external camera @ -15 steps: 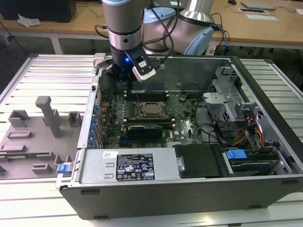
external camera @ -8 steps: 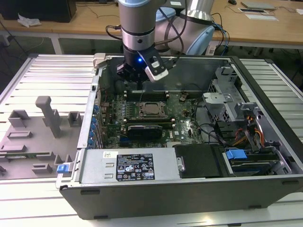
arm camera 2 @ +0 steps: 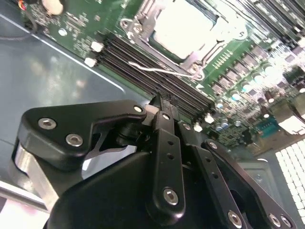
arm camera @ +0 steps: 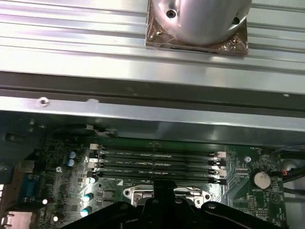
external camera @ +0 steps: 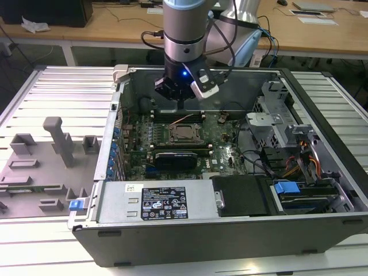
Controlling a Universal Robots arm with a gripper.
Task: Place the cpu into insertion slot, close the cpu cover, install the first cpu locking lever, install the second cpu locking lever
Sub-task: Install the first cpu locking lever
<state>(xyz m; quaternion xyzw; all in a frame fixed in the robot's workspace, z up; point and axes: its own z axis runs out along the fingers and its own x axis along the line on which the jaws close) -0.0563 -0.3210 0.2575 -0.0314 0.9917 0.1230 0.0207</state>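
Case (external camera: 190, 230): open grey metal computer case, lying on the ribbed aluminium table (external camera: 57, 92), with the arm above it.
Board (external camera: 227, 146): green circuit board on the case floor, on the side toward the exterior view's left.
cpu (arm camera 2: 183, 26): small flat square chip with a silver-grey metal top. It sat level in the square dark-framed insertion slot (external camera: 173, 135), near the middle of the board.
cpu cover (arm camera 2: 141, 25): thin silver-grey metal frame. It looked folded down around the chip with its window over the metal top, so I judged it closed.
Lever: a thin pale wire rod (arm camera 2: 162, 71), likely a locking lever, ran along the slot edge facing the long narrow black memory slots (arm camera: 157, 164). I couldn't tell whether it was hooked under its catch.
Pincer: the black two-finger gripper (external camera: 180, 105) had its fingers pressed together with nothing between them.
Pincer position: in the second wrist view the tips hung over the memory slots, just beside that slot edge. I saw no contact with the rod.
Step (my read): lever work. The chip was in and the cover was down.
Doing it well:
- Use the closed tips as one blunt pusher.
- Meet the rod near its free end, not at its pivot.
- Press down and then sideways so it tucks under the catch.
- Keep all load off the chip top.
Risk: the round wire could let the tips slip onto the memory slot latches or the small parts along the board there. A slow, square approach would suit.
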